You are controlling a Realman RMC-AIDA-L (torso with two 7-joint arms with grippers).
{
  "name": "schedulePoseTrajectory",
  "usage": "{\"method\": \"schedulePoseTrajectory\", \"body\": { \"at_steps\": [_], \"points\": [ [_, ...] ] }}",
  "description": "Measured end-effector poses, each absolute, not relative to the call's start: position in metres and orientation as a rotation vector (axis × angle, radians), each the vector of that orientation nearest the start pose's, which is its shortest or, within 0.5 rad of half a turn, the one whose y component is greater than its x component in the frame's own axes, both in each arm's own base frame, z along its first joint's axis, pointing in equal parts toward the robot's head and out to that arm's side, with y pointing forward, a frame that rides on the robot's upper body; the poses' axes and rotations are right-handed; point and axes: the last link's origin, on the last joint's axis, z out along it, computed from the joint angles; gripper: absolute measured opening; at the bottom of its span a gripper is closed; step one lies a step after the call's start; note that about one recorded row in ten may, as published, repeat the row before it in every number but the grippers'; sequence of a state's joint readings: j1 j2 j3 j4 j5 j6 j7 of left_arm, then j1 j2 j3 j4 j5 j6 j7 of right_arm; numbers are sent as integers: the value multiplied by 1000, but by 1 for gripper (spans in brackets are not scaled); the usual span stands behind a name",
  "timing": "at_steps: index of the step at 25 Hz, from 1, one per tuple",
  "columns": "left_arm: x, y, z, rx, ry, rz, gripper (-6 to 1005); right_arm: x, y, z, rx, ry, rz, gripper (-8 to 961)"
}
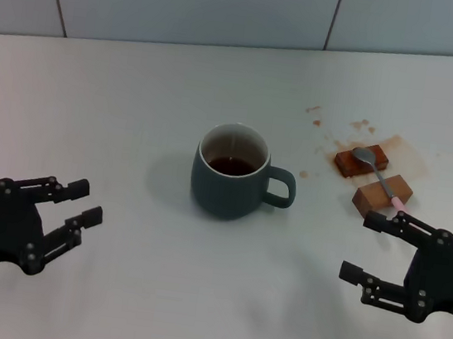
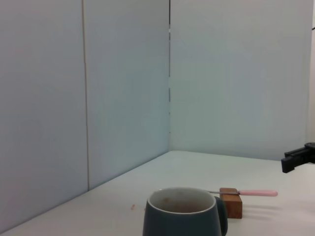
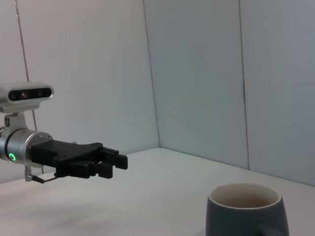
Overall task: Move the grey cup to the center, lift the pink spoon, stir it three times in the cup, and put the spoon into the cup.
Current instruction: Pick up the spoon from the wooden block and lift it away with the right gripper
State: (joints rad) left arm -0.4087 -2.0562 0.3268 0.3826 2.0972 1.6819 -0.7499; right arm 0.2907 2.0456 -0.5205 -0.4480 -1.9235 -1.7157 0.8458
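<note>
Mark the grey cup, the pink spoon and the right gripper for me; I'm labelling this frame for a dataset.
grey cup (image 1: 226, 188): head view, on its outer front wall.
pink spoon (image 1: 381, 178): head view, on the slim stem, resting across two brown blocks.
right gripper (image 1: 369, 248): head view, midway between its open jaws.

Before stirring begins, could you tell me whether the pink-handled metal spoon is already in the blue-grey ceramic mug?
Out. The pink-handled spoon lies across two brown blocks, beside the mug.
</note>
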Motion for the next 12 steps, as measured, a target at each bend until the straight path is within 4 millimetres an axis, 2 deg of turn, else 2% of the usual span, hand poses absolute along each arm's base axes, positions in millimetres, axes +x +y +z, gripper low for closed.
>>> {"method": "schedulePoseTrajectory", "body": {
  "at_steps": [3, 6, 10, 12],
  "points": [
    [-313, 266, -6, -2527, -279, -839, 310, 328, 239, 5, -2518, 395, 864, 817],
    [-313, 266, -6, -2528, -280, -839, 513, 327, 239, 5, -2518, 397, 868, 816],
    [-313, 266, -6, -2527, -282, -837, 671, 327, 239, 4, -2510, 407, 880, 816],
    [-313, 267, -6, -2524, -282, -836, 750, 324, 236, 5, -2485, 442, 942, 816]
  ]
}}
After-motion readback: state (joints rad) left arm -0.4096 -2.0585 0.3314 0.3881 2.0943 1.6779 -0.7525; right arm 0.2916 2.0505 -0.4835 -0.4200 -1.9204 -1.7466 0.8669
